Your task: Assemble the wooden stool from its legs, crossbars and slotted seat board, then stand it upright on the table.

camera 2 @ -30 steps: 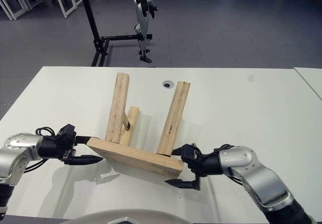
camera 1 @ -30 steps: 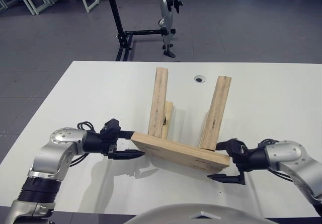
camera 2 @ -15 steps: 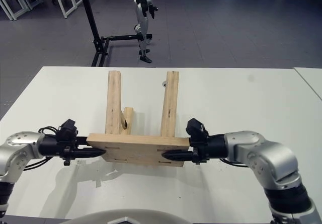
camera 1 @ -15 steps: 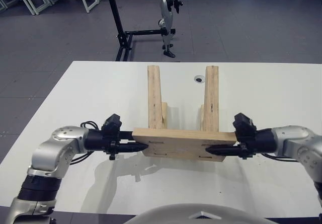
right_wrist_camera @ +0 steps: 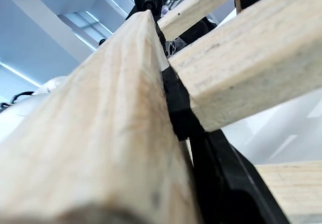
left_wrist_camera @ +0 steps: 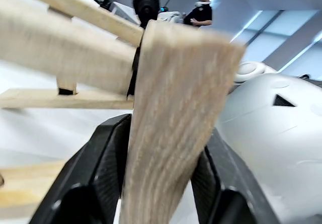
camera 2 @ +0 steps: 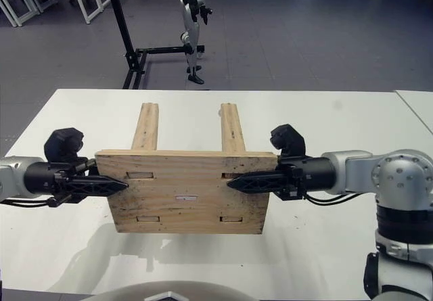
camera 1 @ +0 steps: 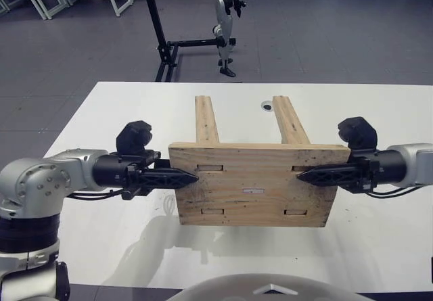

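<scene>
The assembled wooden stool is held above the white table [camera 1: 385, 111]. Its slotted seat board [camera 1: 254, 186] faces me, and two legs [camera 1: 205, 120] [camera 1: 289, 120] point away behind it. My left gripper [camera 1: 177, 177] is shut on the board's left edge. My right gripper [camera 1: 312, 176] is shut on the right edge. In the left wrist view, black fingers [left_wrist_camera: 103, 168] clamp both faces of the board's edge [left_wrist_camera: 176, 108]. In the right wrist view the board [right_wrist_camera: 100, 133] runs along a finger [right_wrist_camera: 221, 173], with a leg [right_wrist_camera: 251, 58] beside it. The crossbars are hidden behind the seat.
A small round hole [camera 1: 268, 105] sits in the table's far side between the legs. Beyond the far edge, a black stand [camera 1: 162, 37] and another humanoid robot [camera 1: 225, 17] are on the grey floor. Bare tabletop lies to either side.
Both arms rose and turned the stool: its seat went from tilted edge-on near the table to facing me, with the legs swung away to the far side.
</scene>
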### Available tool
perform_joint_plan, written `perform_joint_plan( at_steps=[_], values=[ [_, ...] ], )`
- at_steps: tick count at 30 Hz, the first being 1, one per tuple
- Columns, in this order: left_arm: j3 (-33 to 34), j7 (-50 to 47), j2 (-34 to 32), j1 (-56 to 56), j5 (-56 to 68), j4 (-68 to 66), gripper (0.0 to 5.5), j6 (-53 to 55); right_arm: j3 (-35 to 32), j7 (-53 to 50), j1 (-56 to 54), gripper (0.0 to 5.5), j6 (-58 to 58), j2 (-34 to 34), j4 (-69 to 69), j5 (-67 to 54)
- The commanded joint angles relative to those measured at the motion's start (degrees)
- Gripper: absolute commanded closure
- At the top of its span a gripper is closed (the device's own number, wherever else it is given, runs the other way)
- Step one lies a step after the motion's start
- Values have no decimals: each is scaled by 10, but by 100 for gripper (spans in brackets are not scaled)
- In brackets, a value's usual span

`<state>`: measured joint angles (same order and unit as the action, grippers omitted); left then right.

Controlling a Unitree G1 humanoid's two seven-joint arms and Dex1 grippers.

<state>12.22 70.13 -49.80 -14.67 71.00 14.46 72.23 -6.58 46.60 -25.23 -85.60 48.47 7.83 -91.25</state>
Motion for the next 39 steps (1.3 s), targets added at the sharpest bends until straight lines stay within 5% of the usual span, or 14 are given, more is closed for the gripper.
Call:
perform_joint_plan(
  at_steps=[1,12,21,28,39],
  values=[
    [3,-46,-8,-49,58,-60,368,79,97,-69,-64,356,3,61,-105,-192],
    [28,-164,32,-156,120,-248,368,161,317,8,-271,356,-69,88,-337,-217],
    [17,-203,70,-207,119,-291,368,195,335,-156,-349,356,-68,-33,-548,-215],
    [0,-173,101,-313,-5,-447,368,128,241,-224,-390,356,-64,-99,-673,-140],
    [0,-80,80,-342,-141,-535,160,58,41,-211,-368,121,-44,-96,-689,111]
  ],
)
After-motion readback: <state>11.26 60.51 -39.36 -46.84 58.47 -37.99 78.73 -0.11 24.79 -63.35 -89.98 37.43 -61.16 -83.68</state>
